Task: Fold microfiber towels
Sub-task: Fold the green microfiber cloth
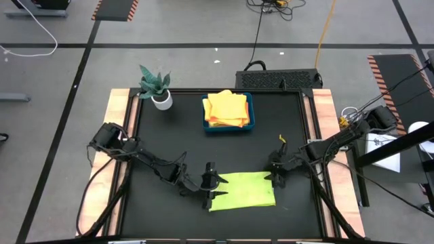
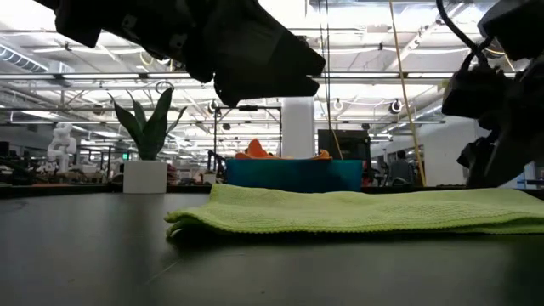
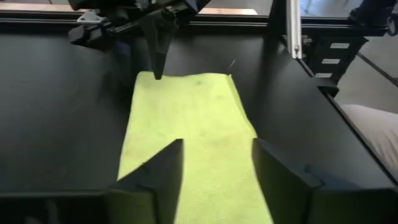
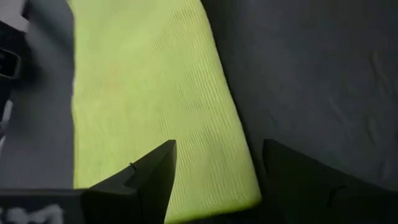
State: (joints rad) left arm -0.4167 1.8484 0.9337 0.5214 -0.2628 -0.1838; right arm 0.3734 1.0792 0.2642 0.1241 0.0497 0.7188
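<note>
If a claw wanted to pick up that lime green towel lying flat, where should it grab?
Probably at a corner of a short end, coming down from above. The lime green towel lies flat on the black table, so only its edges offer something to pinch. The left claw and right claw, both open, hover at opposite ends.

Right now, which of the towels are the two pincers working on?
The lime green towel, lying flat alone on the table's near side between the left pincer and right pincer. The yellow and orange ones sit stacked in the blue tray.

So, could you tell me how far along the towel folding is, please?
Yellow and orange towels already lie stacked in the blue tray. The lime towel lies folded in a strip, left gripper and right gripper open at its ends. Further folding likely remains.
</note>
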